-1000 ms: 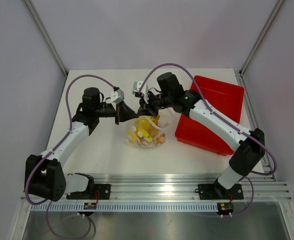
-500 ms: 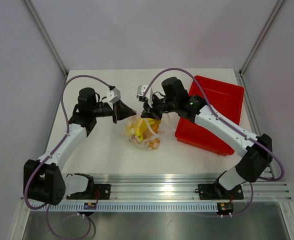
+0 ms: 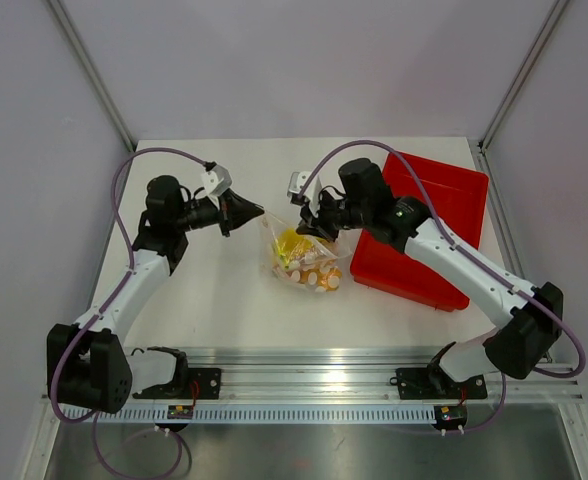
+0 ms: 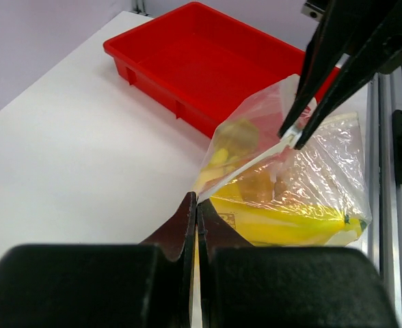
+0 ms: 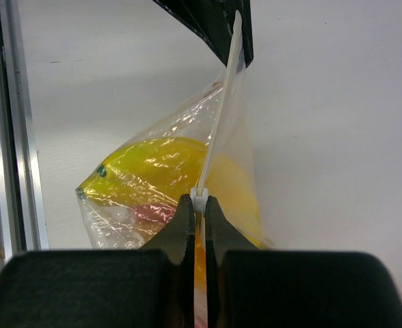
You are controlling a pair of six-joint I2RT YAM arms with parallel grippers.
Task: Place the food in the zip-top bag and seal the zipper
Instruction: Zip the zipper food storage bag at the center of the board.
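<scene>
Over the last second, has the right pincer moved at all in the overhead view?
Yes. The right pincer, shut on the zip-top bag, has shifted rightward, closer to the red tray, carrying the bag along.

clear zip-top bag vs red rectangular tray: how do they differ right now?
The clear floppy zip-top bag is see-through; the red rectangular plastic tray is opaque and box-shaped. The bag holds yellow toy food; the tray's visible part shows none. The left gripper and right gripper pinch the bag's mouth edge; neither touches the tray. Both are containers.

Overhead looks down; close wrist views share the bag (image 4: pixel 331 164).
</scene>
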